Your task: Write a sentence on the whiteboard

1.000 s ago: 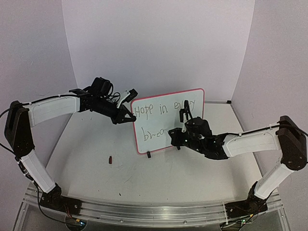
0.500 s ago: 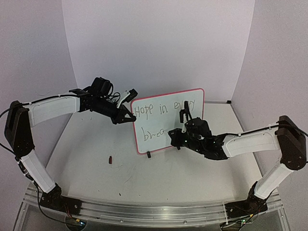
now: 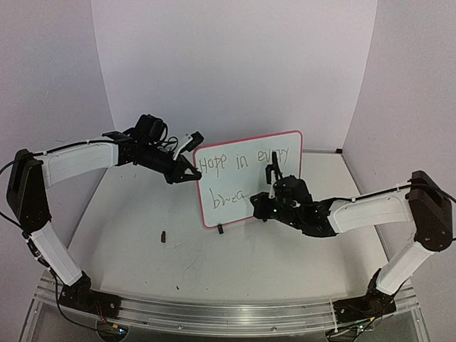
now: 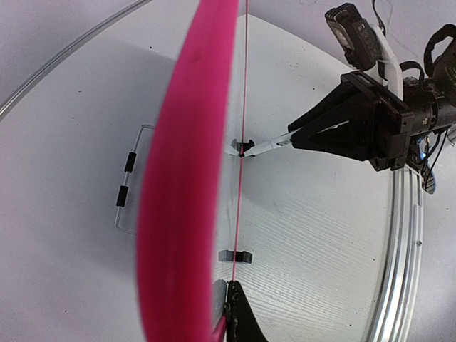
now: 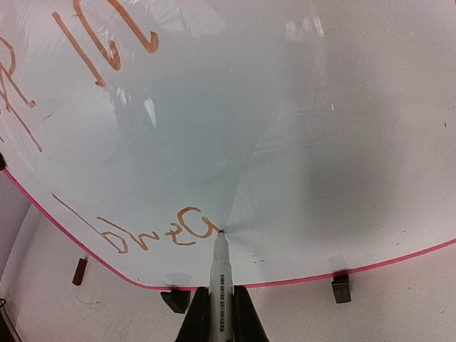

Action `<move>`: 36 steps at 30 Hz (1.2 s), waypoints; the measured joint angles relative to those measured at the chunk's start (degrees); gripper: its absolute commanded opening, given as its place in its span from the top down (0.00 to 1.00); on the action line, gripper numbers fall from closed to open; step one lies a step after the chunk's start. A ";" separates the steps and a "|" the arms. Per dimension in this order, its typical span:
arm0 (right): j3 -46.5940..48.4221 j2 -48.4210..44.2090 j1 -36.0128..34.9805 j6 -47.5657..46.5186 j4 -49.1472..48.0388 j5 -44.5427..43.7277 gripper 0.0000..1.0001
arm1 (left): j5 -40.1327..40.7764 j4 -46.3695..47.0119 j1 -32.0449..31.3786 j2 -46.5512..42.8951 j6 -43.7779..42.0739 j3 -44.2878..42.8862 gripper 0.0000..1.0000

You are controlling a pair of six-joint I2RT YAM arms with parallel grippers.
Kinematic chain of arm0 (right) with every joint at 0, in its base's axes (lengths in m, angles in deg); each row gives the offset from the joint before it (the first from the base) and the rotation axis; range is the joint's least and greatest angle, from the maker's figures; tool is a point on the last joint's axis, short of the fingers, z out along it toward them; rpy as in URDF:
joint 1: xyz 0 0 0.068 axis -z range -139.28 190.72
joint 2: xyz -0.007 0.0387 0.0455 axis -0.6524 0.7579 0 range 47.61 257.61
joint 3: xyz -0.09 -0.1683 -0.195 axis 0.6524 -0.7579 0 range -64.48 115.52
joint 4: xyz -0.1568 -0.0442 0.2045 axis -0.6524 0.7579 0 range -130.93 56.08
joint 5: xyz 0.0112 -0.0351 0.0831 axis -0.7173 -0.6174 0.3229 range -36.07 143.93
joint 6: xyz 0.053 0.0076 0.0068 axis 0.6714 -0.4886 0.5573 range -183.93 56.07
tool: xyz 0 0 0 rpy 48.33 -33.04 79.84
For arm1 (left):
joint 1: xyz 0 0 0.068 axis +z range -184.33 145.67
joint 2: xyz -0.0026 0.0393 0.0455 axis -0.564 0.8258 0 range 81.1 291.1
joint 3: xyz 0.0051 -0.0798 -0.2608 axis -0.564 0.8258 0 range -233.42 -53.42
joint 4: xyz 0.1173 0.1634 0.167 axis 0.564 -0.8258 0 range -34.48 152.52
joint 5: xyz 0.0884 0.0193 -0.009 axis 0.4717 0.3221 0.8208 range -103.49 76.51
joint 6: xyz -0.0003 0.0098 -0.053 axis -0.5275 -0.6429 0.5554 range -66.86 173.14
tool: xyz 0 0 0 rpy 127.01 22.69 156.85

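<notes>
Two outstretched arms: left end effector [image 3: 193, 173] clamps the whiteboard [image 3: 235, 182] edge, right end effector [image 5: 215, 317] pinches a marker [image 5: 218, 274] against it.

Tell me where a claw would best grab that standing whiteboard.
Likely the thin upper side edge of the whiteboard, coming in edge-on from the left arm's side: it stands upright on small feet, so only the slim rim fits a claw's grip. The left claw pinches it there.

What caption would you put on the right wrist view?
Right gripper holds a marker with its tip on the whiteboard, at the end of the lower line of the sentence.
</notes>
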 measured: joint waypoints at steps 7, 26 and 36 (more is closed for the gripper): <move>0.00 0.00 -0.07 -0.02 0.24 -0.57 1.00 | -0.02 0.00 0.00 0.02 0.00 0.00 1.00; -3.41 -6.78 0.09 -0.33 -1.70 -0.44 1.00 | -0.03 0.04 -0.11 0.00 -0.22 0.00 1.00; -1.86 -2.40 0.09 -0.42 -1.65 0.29 1.00 | -0.02 0.04 -0.11 0.00 -0.24 0.00 1.00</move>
